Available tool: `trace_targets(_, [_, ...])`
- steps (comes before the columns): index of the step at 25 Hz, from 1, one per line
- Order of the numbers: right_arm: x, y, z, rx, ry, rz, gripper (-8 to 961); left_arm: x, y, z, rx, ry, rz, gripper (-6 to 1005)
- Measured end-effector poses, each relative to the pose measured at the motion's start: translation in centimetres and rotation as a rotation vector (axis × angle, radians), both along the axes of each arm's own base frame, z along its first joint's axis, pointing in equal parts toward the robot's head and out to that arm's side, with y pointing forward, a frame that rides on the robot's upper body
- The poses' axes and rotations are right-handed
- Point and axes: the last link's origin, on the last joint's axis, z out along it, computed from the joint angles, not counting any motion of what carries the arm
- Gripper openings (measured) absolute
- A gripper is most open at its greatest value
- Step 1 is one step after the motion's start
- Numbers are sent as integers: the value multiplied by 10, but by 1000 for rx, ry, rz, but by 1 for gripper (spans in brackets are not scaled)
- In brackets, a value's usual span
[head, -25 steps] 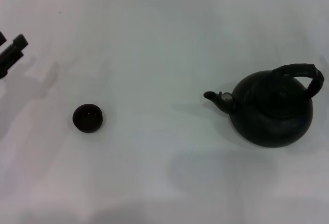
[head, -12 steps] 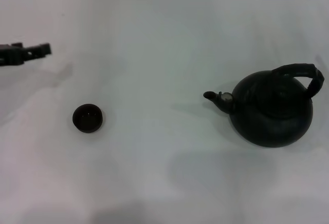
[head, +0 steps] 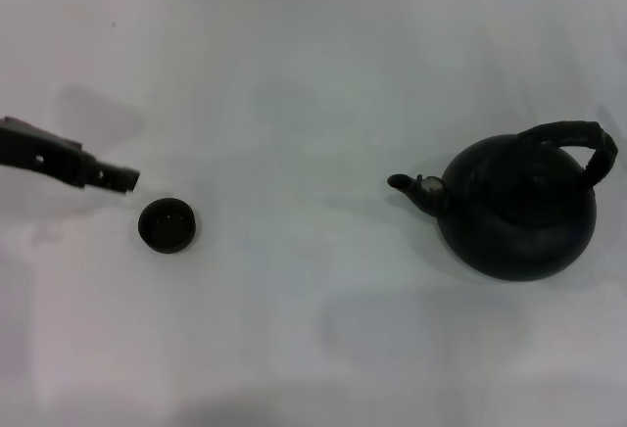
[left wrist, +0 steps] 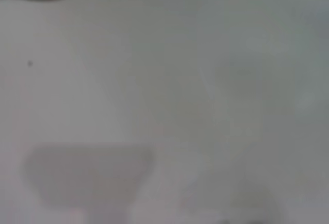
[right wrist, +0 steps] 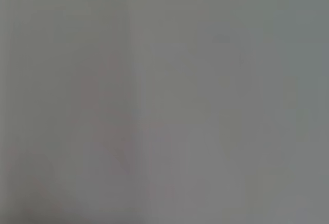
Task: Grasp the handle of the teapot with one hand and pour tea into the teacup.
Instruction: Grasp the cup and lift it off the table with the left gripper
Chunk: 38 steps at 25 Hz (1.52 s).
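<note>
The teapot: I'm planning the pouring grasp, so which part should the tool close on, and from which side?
Probably the handle, the arched hoop over the teapot. It rises clear of the lid, leaving a gap beneath, so come down from above on the robot's right, away from the spout that points toward the teacup. The left tool sits beside the cup.

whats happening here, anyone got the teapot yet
Not yet. The teapot sits untouched on the white table at the robot's right, spout pointing toward the teacup, which stands well apart at the left. Nothing holds the handle. The left gripper reaches in from the left edge, its tip just beside the teacup. The right gripper is not in view.
</note>
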Motion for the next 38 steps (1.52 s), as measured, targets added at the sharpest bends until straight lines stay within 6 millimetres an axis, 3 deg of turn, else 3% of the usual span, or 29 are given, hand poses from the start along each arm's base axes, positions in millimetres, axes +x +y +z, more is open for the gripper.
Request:
trace_targets(9, [0, -3, -3, -7, 10, -4, 792, 20, -8, -12, -75, 49, -46, 882])
trace_targets(25, [0, -5, -4, -2, 20, -1, 790, 3, -8, -44, -131, 58, -18, 883])
trace_targets(38, [-2, 0, -4, -1, 7, 6, 789, 6, -5, -58, -153, 57, -21, 883])
